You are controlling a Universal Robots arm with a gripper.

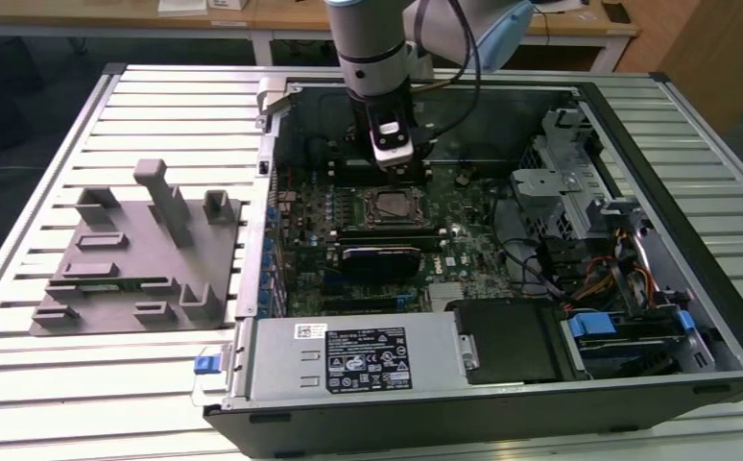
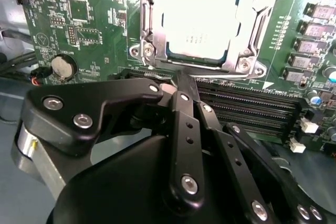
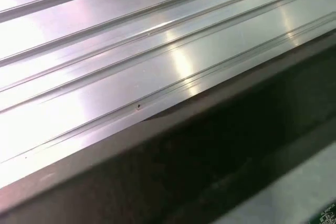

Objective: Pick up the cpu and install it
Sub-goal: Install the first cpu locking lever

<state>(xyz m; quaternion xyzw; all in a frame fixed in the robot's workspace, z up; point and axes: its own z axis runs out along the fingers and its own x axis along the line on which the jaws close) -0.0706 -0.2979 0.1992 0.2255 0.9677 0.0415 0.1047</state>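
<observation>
You've got the cpu (image 2: 202, 27) already seated in the socket (image 2: 247, 61) mid-board (looks flush, so prob. placed), w/ the gripper (image 2: 181, 80) hanging just beyond its far edge, fingers pinched together, holding nothing.

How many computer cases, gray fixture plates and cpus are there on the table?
computer case: 1
gray fixture plate: 1
cpu: 1
Total: 3
</observation>
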